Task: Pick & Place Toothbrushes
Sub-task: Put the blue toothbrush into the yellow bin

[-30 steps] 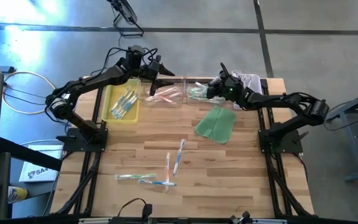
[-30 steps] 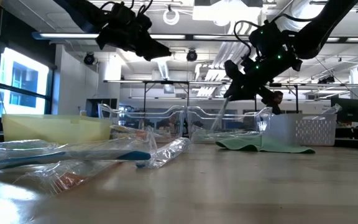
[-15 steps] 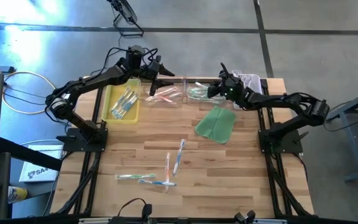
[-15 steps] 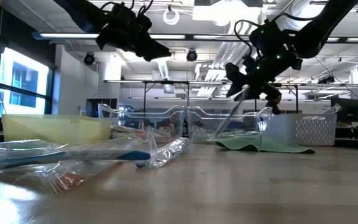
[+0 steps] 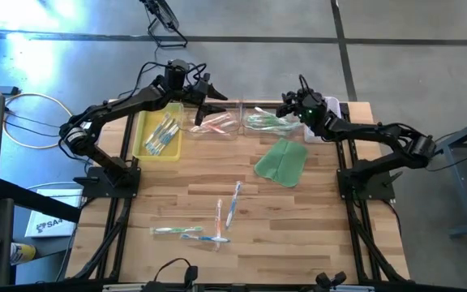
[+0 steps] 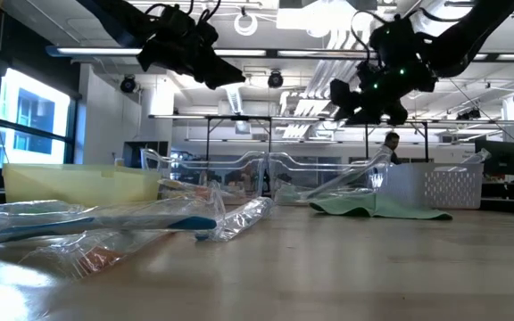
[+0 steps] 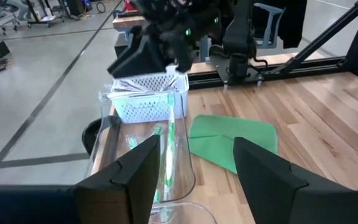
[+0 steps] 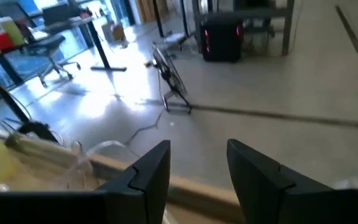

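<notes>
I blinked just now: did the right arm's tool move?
Yes. The right tool has lifted and pulled back toward the white basket, away from the clear tray. It was low over that tray with a toothbrush; now its fingers are open and empty.

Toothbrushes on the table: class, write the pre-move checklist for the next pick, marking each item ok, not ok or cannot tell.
1. Right claw empty and open: ok, nothing between its fingers in the right wrist view.
2. Right claw lifted above the clear tray: ok in the low view.
3. Green toothbrush lying inside that tray: ok.
4. Left claw open and empty: ok, parked high over the other clear tray.
5. Loose toothbrushes left on the table's near half: ok, several to pick.
6. Green cloth clear of those brushes: ok.
</notes>
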Motion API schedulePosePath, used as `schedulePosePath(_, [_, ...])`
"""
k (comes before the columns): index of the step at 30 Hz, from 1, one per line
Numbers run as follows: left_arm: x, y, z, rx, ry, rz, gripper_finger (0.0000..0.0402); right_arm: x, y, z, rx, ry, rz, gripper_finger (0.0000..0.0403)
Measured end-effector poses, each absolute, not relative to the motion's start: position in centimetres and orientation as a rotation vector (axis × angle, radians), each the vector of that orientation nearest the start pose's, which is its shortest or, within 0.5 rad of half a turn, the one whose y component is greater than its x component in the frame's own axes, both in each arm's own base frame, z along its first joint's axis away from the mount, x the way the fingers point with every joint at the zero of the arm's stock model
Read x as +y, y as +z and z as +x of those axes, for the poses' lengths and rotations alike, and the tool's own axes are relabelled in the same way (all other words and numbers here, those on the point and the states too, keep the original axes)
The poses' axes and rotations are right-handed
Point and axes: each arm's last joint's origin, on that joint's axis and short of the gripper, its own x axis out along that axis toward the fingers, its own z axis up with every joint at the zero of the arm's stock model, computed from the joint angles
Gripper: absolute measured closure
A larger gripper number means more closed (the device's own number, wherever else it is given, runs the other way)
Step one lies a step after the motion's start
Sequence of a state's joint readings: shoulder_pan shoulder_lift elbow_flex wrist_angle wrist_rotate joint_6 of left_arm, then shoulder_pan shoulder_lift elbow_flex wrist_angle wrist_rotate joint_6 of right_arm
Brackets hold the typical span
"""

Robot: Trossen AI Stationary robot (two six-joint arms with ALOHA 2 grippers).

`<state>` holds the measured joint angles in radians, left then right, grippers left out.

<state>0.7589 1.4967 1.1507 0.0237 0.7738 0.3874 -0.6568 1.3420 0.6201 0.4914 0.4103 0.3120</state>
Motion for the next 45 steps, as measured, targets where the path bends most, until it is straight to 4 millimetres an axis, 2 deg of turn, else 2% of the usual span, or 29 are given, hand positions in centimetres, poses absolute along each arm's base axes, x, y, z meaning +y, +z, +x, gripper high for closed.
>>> schedulePosePath(5, [21.6, 31.2, 25.7, 0.229, -0.060, 0.158, 0.0201, -16.6, 24.5, 21.1, -0.033, -0.912, 0.308, 0.0250])
schedulePosePath(10, [21.6, 31.0, 25.7, 0.244, -0.050, 0.149, 0.0201, -14.4, 26.7, 21.2, -0.095, -0.647, 0.299, 0.0257])
schedulePosePath(13, [21.6, 31.0, 25.6, 0.254, -0.033, 0.147, 0.0201, -13.2, 27.6, 21.2, -0.115, -0.551, 0.287, 0.0266])
schedulePosePath(18, [21.6, 30.9, 25.6, 0.256, -0.036, 0.176, 0.0201, -11.8, 28.3, 21.4, -0.121, -0.491, 0.222, 0.0280])
schedulePosePath(25, [21.4, 30.5, 25.6, 0.296, -0.054, 0.189, 0.0208, -10.7, 27.7, 21.9, -0.041, -0.449, 0.229, 0.0301])
schedulePosePath(31, [19.8, 29.6, 26.7, 0.408, -0.026, 0.275, 0.0263, -9.1, 26.9, 22.5, 0.065, -0.398, 0.177, 0.0340])
schedulePosePath(35, [18.6, 29.5, 27.5, 0.420, -0.061, 0.343, 0.0323, -8.0, 26.7, 22.9, 0.096, -0.337, 0.143, 0.0387])
schedulePosePath(39, [17.6, 29.5, 28.2, 0.424, -0.083, 0.393, 0.0388, -7.3, 26.2, 23.1, 0.144, -0.306, 0.134, 0.0399])
schedulePosePath(45, [16.5, 28.7, 28.3, 0.420, -0.101, 0.405, 0.0396, -6.0, 25.7, 23.4, 0.194, -0.260, 0.181, 0.0401])
